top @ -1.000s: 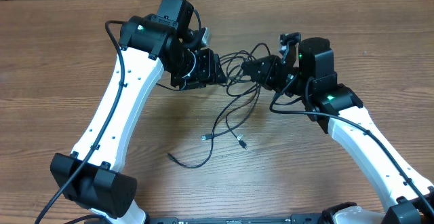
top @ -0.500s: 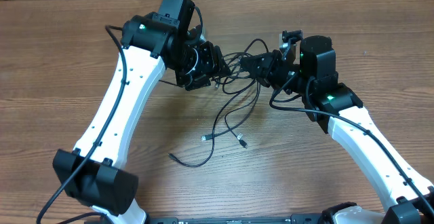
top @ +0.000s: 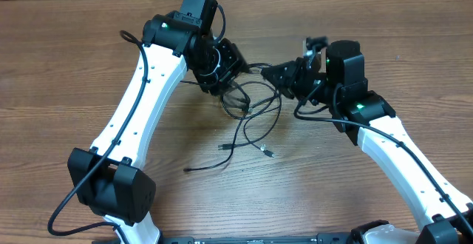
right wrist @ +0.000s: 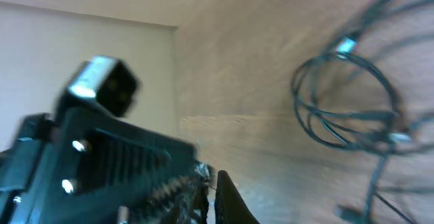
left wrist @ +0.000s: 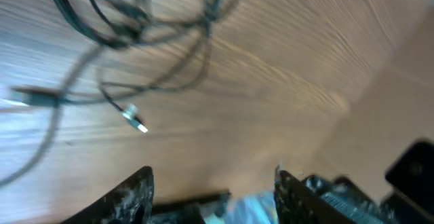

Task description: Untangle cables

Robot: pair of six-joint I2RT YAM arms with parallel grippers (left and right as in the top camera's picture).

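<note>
From above, the cables (top: 247,103) lie mid-tabletop (top: 59,66) nearer the far edge, between the left claw (top: 235,61) and right claw (top: 272,72), with bare wood toward every edge. Left wrist: the claw (left wrist: 211,180) is released, cables (left wrist: 122,34) beyond it. Right wrist: the claw (right wrist: 211,183) is clenched, on a cord or not I cannot tell; cables (right wrist: 346,102) lie ahead.

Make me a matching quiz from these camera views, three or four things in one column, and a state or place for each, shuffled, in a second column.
Column one:
1. left claw
2. right claw
3. thin black cables with silvery plug ends
4. brown wooden table

Column two:
A. lies under everything else
B. fingers pressed shut
C. loosely looped between the claws
D. fingers apart

Pairs: 1-D, 2-B, 3-C, 4-A.
</note>
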